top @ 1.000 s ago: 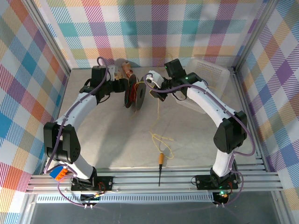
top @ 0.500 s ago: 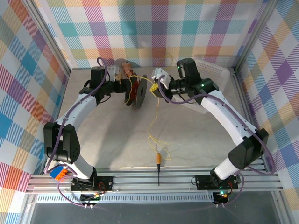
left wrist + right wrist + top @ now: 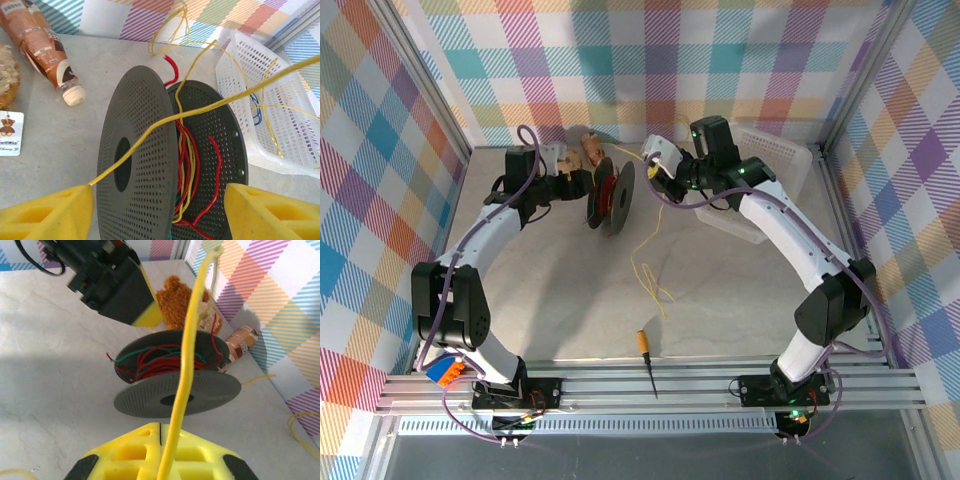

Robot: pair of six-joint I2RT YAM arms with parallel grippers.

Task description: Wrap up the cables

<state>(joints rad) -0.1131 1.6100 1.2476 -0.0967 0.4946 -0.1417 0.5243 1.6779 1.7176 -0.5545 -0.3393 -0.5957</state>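
Slippage of the yellow cable (image 3: 190, 350) is judged the nearest risk. It is pinched between the shut fingers of the right claw (image 3: 161, 429), held near the reel (image 3: 610, 195), and a hard pull could draw it out of that pinch. From the left wrist, the same strand is seen crossing the outer face of the near disc and reaching a fingertip (image 3: 75, 200) of the left claw (image 3: 159, 200), which stands wide with the reel just ahead and nothing gripped. Laid so, the strand could ride over the rim instead of dropping between the discs onto the red and yellow turns wound there, or it could catch on that finger. The slack tail lies in loose loops on the counter (image 3: 520, 300) in front of the reel, where it could knot or be dragged toward the screwdriver (image 3: 647, 352) near the front edge. The reel stands on edge and could be tipped by a sideways tug. Room is tight behind, where the back wall, a bottle (image 3: 47, 47) and a plush toy (image 3: 177, 302) are close. A white basket (image 3: 775, 150), with thin yellow strands in it, sits just beside the right arm. Open counter is found in front of the reel.
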